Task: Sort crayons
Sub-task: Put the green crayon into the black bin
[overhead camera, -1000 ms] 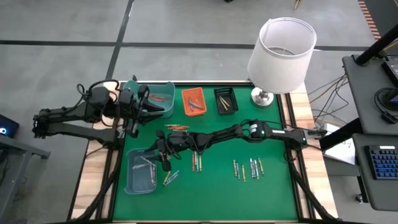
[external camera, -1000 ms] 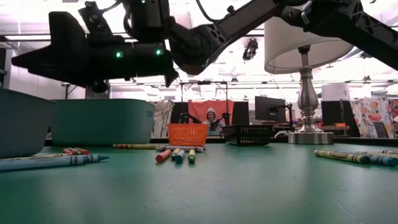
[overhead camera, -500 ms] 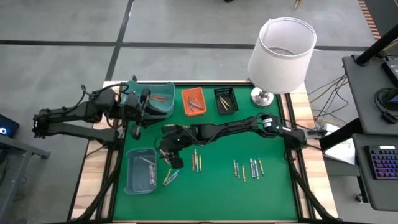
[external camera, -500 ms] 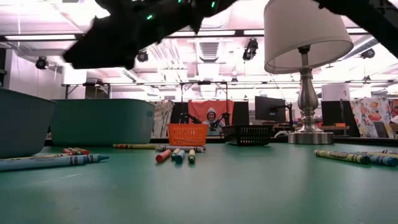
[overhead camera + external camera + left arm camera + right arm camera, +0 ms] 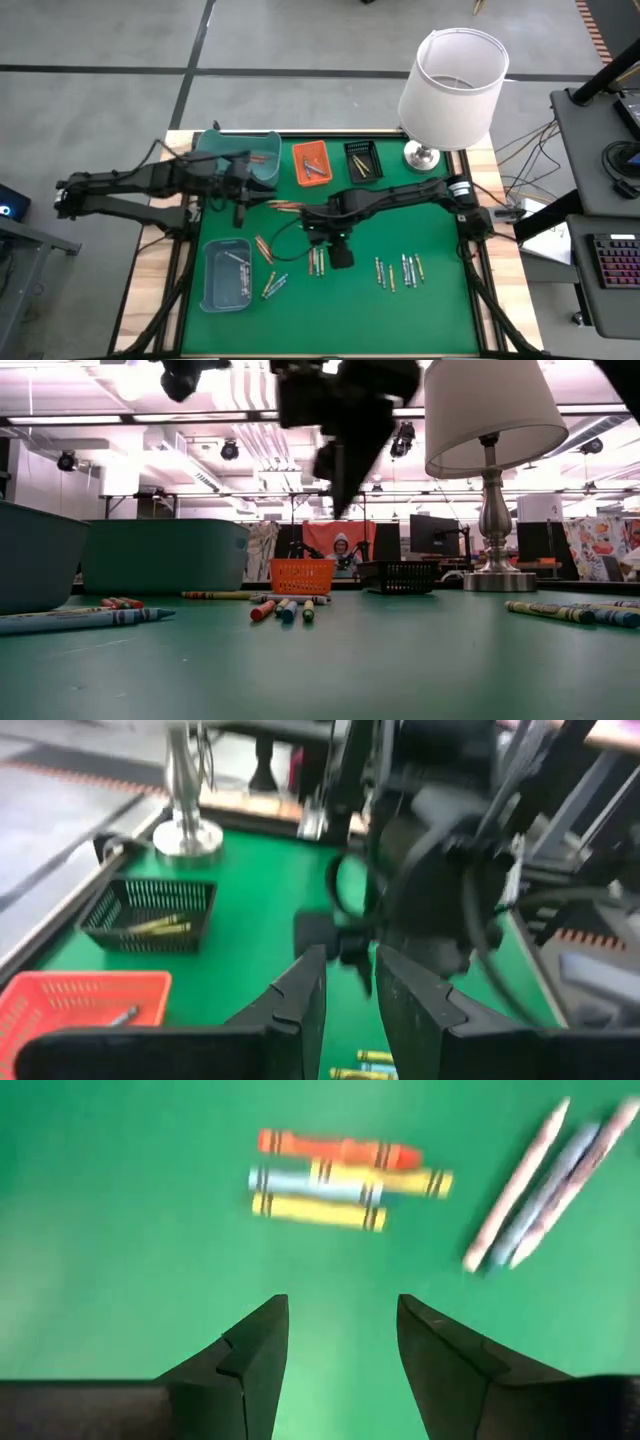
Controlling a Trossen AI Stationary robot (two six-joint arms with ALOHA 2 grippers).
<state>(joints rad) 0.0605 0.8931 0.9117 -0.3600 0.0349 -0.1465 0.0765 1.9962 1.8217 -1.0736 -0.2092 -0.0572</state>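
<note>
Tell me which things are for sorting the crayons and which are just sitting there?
For the job:
crayons loose on the green mat
teal bins
orange basket
black basket
right hand, open, over the crayons
left hand, by the far bin

Just sitting there:
lamp
keyboard

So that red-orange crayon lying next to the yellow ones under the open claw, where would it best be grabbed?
Probably around its middle, from straight above. The red-orange crayon lies flat on the green mat, so only its top and long sides are exposed. It sits on the outside of its little cluster, tight against the blue and yellow crayon, leaving little room there for a finger. The right end effector is open nearby.
</note>
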